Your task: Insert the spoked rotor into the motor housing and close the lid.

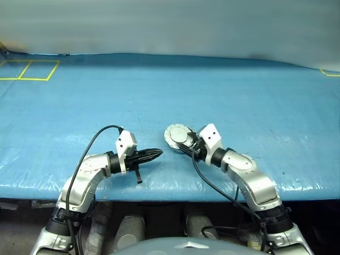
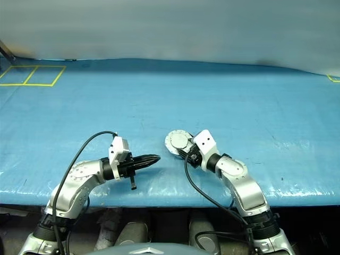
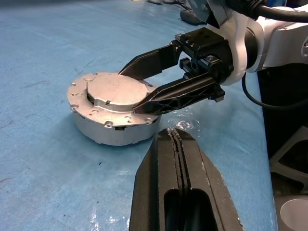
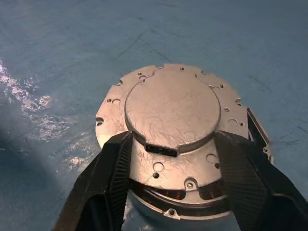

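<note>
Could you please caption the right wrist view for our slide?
Right pincer straddling the askew lid of the motor housing on blue table.

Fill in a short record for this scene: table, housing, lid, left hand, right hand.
table: blue sheet, yellow tape squares at the far left corner
housing: silver, round, resting on the sheet near the front edge
lid: askew on the housing, plain silver back up
left hand: shut, holding nothing, pointing at the housing, apart from it
right hand: fingers on either side of the lid's raised centre; grip not certain
</note>
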